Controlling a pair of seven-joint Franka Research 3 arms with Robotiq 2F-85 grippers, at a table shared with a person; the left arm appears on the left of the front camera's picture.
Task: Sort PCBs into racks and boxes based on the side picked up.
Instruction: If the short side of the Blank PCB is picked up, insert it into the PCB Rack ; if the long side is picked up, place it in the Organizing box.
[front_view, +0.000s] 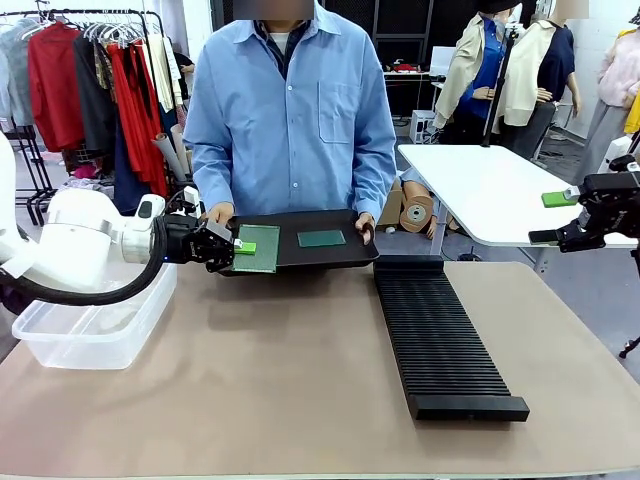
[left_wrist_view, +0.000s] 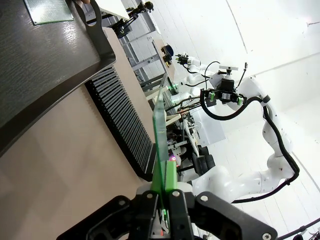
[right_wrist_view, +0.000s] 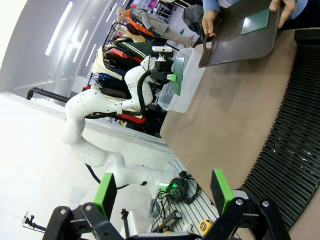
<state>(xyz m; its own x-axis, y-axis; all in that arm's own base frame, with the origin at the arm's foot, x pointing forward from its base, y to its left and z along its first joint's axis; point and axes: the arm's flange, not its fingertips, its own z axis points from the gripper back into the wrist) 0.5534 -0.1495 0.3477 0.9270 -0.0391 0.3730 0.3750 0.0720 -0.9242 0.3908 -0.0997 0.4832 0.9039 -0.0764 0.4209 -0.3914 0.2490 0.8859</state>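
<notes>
Left gripper (front_view: 238, 247) clamped on the left edge of a board (front_view: 262, 248), which is pinched between its fingers at the tray's (front_view: 290, 222) left end. A second board (front_view: 321, 238) lies flat on the tray. Right gripper (front_view: 552, 218) spread open, well right of the tray.

Left arm is reaching in low from the left side, wrist lying pretty much level, and the left tool (front_view: 232, 247) is pinching a PCB (front_view: 262, 252) by its edge with the fingers closed tight. Right arm is hanging back at the far right, held up high, right tool (front_view: 552, 218) sitting with its fingers spread wide.
</notes>
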